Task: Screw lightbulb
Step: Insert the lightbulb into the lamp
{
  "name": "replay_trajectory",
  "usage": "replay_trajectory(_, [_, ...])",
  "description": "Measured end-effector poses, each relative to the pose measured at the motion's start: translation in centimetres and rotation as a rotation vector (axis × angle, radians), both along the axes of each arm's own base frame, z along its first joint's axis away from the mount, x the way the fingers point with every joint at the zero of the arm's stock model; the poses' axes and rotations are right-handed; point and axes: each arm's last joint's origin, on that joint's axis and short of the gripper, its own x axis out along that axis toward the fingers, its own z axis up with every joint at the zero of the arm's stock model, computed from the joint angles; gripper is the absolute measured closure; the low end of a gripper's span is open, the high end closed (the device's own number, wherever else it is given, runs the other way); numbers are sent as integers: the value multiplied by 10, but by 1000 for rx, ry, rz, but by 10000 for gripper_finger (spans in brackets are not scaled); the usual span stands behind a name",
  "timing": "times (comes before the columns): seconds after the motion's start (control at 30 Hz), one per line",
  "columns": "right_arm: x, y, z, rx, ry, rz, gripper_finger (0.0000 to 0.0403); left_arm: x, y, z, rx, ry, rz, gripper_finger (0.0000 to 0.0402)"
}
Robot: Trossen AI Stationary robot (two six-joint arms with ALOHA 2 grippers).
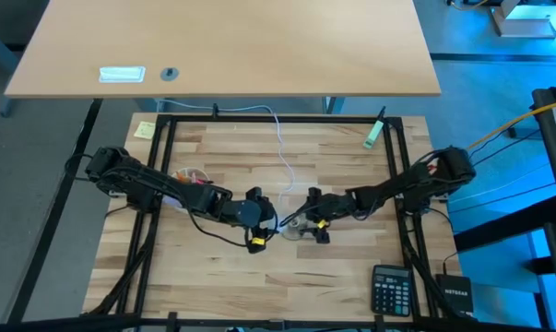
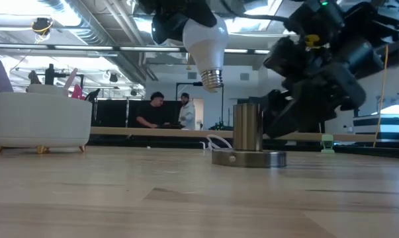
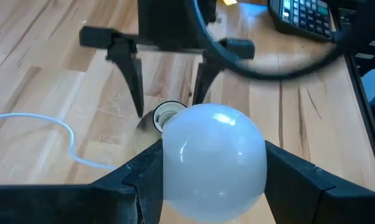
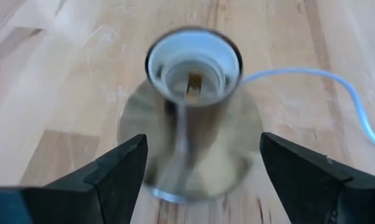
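Note:
The white frosted lightbulb [image 2: 204, 36] hangs in my left gripper [image 3: 212, 171], its grey screw base [image 2: 212, 79] pointing down, above the table and a little to one side of the socket. The silvery socket [image 2: 247, 129] stands upright on its round disc [image 2: 249, 158] at the table's middle, open end up [image 4: 193, 65], with a thin white cord [image 3: 44, 127] leading away. My right gripper [image 4: 199, 165] is open and low at the socket, one finger on either side of the disc, and I see a gap at each finger. It also shows in the high view [image 1: 308, 219]. My left gripper pinches the bulb's round glass globe [image 3: 175, 168] at its widest part between its two fingers [image 3: 140, 180]. The fingers slant down from the table's left side. The bulb is lifted clear of the table and the socket, nearly upright, screw base down.
A black calculator [image 1: 391, 288] and a black box [image 1: 455, 288] lie at the near right. The cord [image 1: 282, 148] runs toward the far edge. A white pot stands by the left arm, a green object [image 1: 373, 134] at the far right. People [image 2: 156, 109] sit in the room beyond.

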Motion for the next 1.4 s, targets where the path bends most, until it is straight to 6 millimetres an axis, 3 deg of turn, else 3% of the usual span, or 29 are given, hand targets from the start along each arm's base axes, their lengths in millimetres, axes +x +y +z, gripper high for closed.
replay_trajectory(0.23, [-38, -7, -18, 89, -151, -66, 89, 0, -1, 0, 0, -1, -4, 192])
replay_trajectory(0.33, [-46, -8, -23, 102, -154, -73, 89, 0, 0, 1, 2, -3, -2, 192])
replay_trajectory(0.77, [-35, -7, -20, 70, -236, -62, 89, 10, 1, -11, 10, 3, 2, 192])
replay_trajectory(1.4, [-10, -2, -63, 81, -386, -37, 89, 12, 5, -9, 14, -23, 5, 192])
